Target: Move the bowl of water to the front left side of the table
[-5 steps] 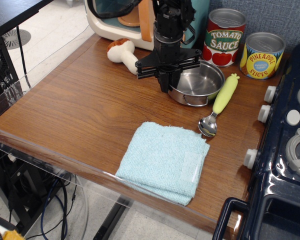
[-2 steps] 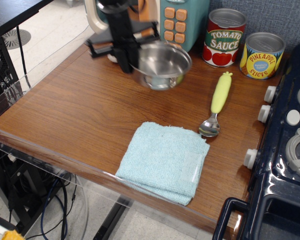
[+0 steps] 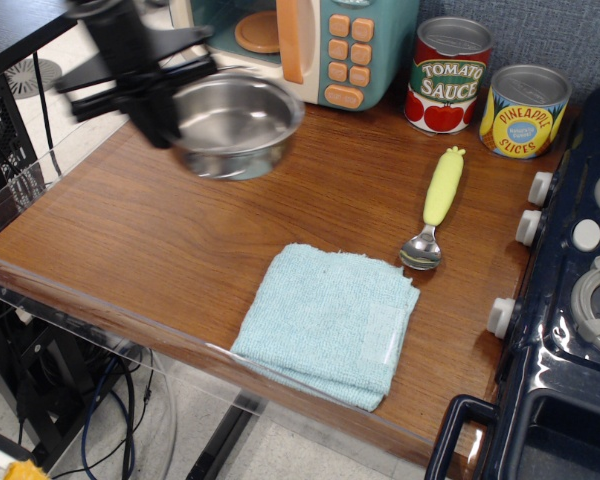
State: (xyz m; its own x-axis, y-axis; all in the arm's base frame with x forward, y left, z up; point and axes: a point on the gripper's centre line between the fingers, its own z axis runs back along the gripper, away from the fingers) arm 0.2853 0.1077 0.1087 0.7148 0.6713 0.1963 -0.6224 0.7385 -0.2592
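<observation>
Claw: the gripper (image 3: pixel 160 125) was clenched on the left rim of the bowl of water (image 3: pixel 235 125).
Bowl: it hung clear of the table (image 3: pixel 130 235), over the back left part, slightly tilted.
Grip risk: held by one rim only, the bowl could have swung or slipped loose.
Spill risk: a quick stop or more tilt would likely have slopped any water out.
Edge risk: the clear front edge lay near the goal; setting down too far out could have tipped it off.
Cloth: the blue towel (image 3: pixel 330 320) sat front centre, a snag if the path drifted right.
</observation>
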